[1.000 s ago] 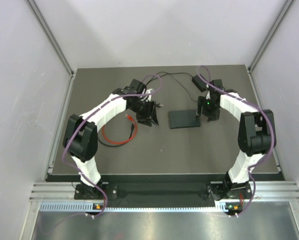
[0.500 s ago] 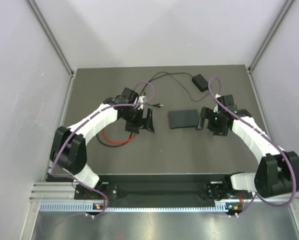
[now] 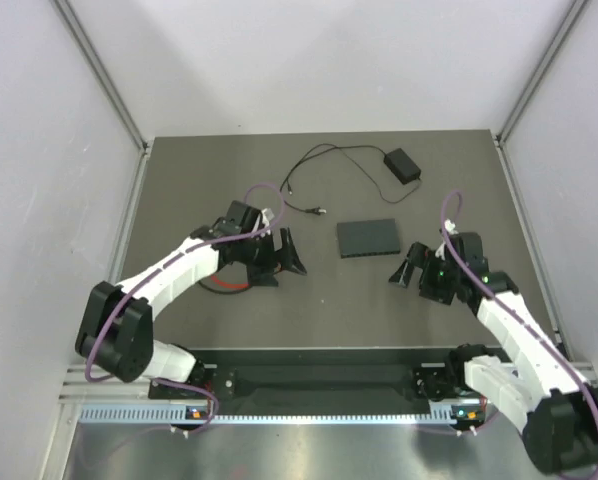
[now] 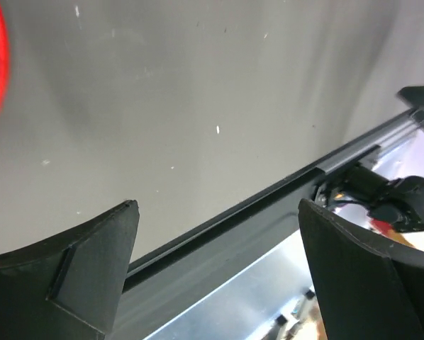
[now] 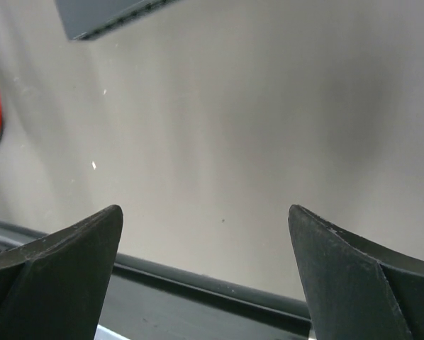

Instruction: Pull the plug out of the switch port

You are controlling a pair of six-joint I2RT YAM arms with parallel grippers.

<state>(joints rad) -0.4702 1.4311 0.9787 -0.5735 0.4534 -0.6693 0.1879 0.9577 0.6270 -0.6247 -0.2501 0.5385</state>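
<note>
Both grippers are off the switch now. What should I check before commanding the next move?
1. Left gripper open and empty: ok.
2. Right gripper open and empty: ok.
3. Switch shows no cable attached in the top view: ok.
4. Red cable lies apart from the switch, beside the left arm: ok.
5. Port row undamaged: cannot tell, too small.

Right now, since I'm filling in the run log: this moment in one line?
left gripper: open, empty | right gripper: open, empty | switch: no cable attached | plug: out, lying loose
</note>
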